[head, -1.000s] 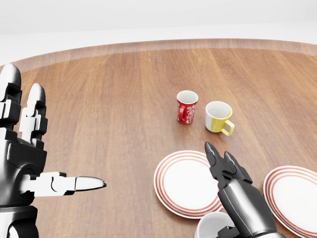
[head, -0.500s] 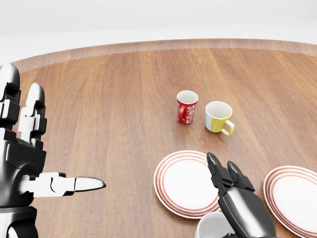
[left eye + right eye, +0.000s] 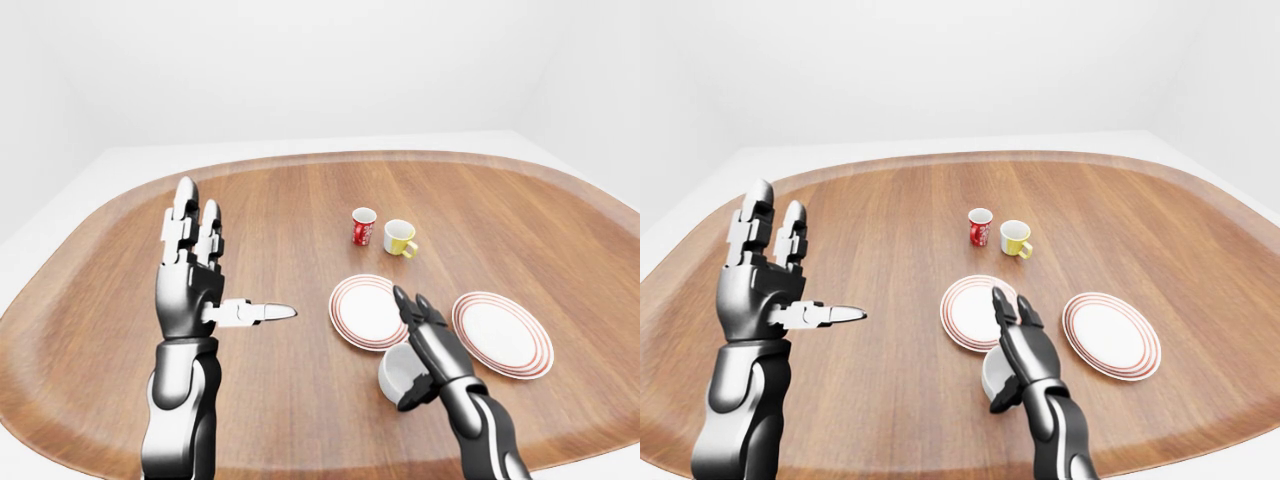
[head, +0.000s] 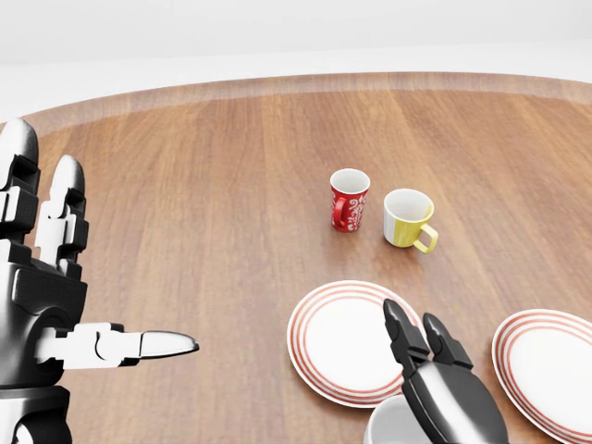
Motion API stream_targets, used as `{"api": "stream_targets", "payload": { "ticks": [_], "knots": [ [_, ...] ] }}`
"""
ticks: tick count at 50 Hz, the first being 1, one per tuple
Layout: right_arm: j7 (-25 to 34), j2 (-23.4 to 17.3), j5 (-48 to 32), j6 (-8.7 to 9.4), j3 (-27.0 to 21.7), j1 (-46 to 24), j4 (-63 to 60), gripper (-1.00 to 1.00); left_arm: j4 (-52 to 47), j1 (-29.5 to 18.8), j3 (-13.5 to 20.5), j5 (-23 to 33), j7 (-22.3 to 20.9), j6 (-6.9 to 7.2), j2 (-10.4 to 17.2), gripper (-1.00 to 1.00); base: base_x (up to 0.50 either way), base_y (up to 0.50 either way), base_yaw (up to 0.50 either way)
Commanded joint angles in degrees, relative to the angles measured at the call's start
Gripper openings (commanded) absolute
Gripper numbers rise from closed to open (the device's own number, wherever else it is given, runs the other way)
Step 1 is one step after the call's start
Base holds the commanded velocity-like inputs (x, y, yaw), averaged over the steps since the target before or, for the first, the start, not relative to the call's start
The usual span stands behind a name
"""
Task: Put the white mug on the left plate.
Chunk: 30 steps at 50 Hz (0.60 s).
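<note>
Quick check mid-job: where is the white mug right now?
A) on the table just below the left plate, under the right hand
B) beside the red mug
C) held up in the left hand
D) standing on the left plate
A: in the left-eye view the white mug sits on the table just below the left plate, with the right hand over it and fingers open.

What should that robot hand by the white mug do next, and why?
Probably close the right robot hand round the white mug. Its fingers stand open over the mug, which sits on the table just below the left plate, not on it, so a grip must come before any lift.
</note>
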Motion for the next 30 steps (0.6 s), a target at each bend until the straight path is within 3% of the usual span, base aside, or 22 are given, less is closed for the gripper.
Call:
{"api": "stream_targets", "payload": {
  "ticks": [1, 30],
  "knots": [
    [-0.5, -0.3, -1.0, 0.0, 0.5, 0.3, 0.9, 1.0, 0.0, -0.1, 0.0, -0.1, 0.0, 0.0, 0.0, 1.0, 0.0, 0.0, 0.0],
    [-1.6, -0.5, -5.7, -0.42, 2.0, -1.2, 3.9, 1.0, -0.1, 0.2, -0.3, 0.1, 0.0, 0.0, -0.1, 1.0, 0.0, 0.0, 0.0]
  ]
}}
